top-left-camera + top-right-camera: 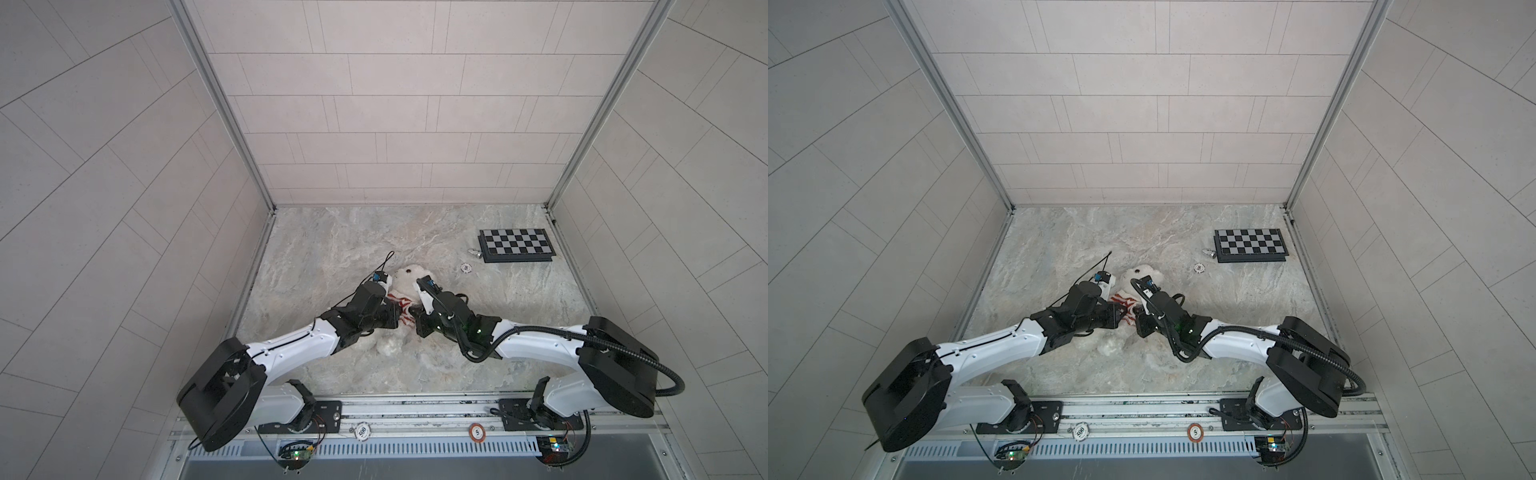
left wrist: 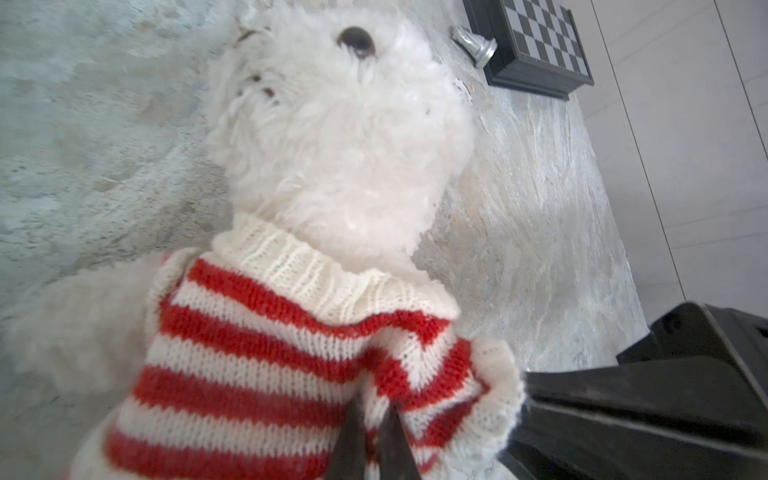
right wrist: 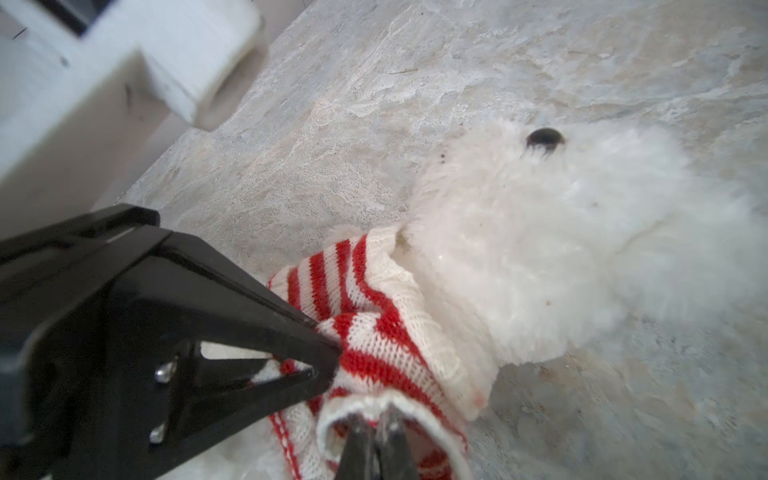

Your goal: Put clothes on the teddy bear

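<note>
Mid-table, left of centre: teddy bear (image 1: 409, 277) face up on marble table (image 1: 332, 249), feet to 6 o'clock, head to 12. On torso: striped sweater (image 2: 270, 353), cream collar at neck. From 9 o'clock, left gripper (image 2: 370, 419), jaws nipped tight on sweater front by sleeve. From 3 o'clock, right gripper (image 3: 376, 432), jaws closed on cream ribbed edge of sweater. Beyond head, toward 2 o'clock: poker chip (image 1: 466, 268), silver chess piece (image 1: 473, 252), then chessboard (image 1: 516, 244) near far right corner.

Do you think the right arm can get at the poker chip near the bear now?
Probably not yet: the right fingers are shut on the sweater; once released, only bare table lies before the poker chip.
</note>
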Robot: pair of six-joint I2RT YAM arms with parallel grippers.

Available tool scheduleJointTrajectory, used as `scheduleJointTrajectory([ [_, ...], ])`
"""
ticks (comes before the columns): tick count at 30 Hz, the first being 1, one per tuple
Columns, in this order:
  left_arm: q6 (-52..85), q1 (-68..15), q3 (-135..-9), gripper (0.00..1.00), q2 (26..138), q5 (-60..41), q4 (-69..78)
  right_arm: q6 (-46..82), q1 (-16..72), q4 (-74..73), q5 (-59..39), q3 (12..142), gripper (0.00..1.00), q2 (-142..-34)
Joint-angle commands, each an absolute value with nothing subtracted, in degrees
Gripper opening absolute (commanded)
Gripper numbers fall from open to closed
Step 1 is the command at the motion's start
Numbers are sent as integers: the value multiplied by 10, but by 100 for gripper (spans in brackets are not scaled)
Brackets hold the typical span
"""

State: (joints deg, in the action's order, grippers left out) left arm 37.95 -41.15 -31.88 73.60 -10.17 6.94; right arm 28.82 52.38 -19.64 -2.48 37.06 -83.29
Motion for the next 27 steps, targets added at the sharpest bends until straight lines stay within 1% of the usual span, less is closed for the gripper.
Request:
scheduleJointTrajectory([
  [1, 404, -407, -299, 0, 749, -23, 87, 295, 530, -229, -66, 380, 0, -830],
  [6, 356, -399, -311, 0, 715, -31, 64, 297, 530, -261, -61, 340, 0, -804],
  [10, 330, -391, -326, 0, 724, -59, 45, 299, 530, -259, -60, 314, 0, -777],
  [14, 337, -385, -315, 0, 713, -84, 57, 282, 530, -237, -57, 313, 0, -755],
  [19, 342, -372, -305, 0, 692, -104, 58, 261, 527, -215, -70, 321, 0, -753],
  [22, 350, -360, -293, 0, 686, -116, 67, 265, 514, -235, -102, 313, 0, -754],
  [27, 342, -349, -275, 0, 666, -135, 60, 296, 487, -270, -119, 276, 0, -731],
])
